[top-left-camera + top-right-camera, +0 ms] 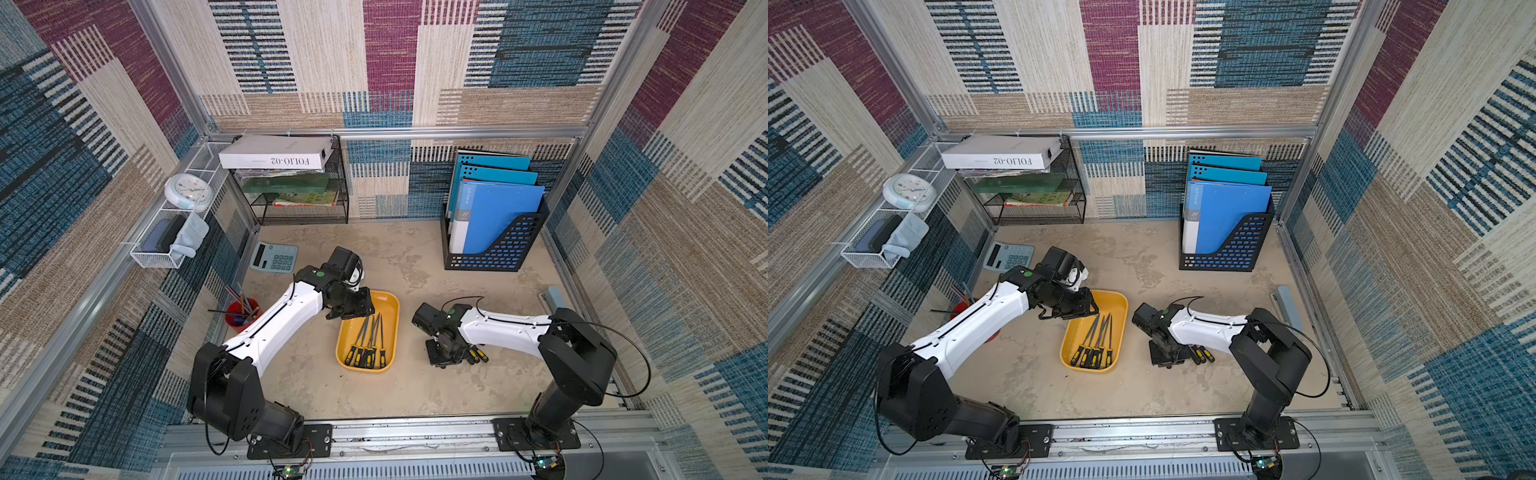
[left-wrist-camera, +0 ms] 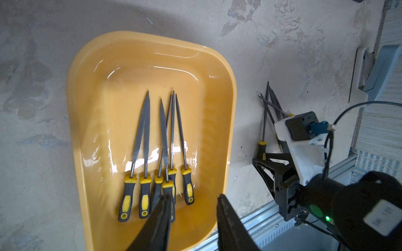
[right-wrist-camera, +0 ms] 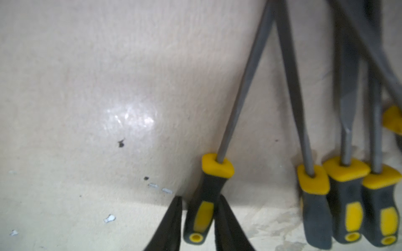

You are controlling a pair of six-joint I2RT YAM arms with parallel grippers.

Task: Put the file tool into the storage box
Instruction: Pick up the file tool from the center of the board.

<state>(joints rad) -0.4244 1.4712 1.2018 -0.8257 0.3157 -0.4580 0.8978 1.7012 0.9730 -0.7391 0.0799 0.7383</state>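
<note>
The storage box point(image 1: 390, 305) point(image 1: 1118, 309) point(image 2: 152, 35) is a shallow yellow tray in the middle of the table, with several yellow-and-black handled files point(image 1: 368, 345) point(image 1: 1096, 345) point(image 2: 161, 152) lying in it. My left gripper point(image 1: 353, 313) point(image 1: 1069, 313) point(image 2: 193, 202) hangs open over the tray with nothing between its fingers. To the right of the tray, more file tools point(image 1: 478, 355) point(image 1: 1202, 354) point(image 2: 269, 104) point(image 3: 345, 195) lie on the table. My right gripper point(image 1: 444, 359) point(image 1: 1167, 357) point(image 3: 200, 204) is down at the table, closing around the handle of one file tool point(image 3: 205, 191).
A calculator point(image 1: 274, 257) and a red pen cup point(image 1: 239, 318) sit at the left. A black mesh rack point(image 1: 299, 187) and a black holder of blue folders point(image 1: 494, 224) stand at the back. A light blue object point(image 1: 555, 297) lies by the right wall.
</note>
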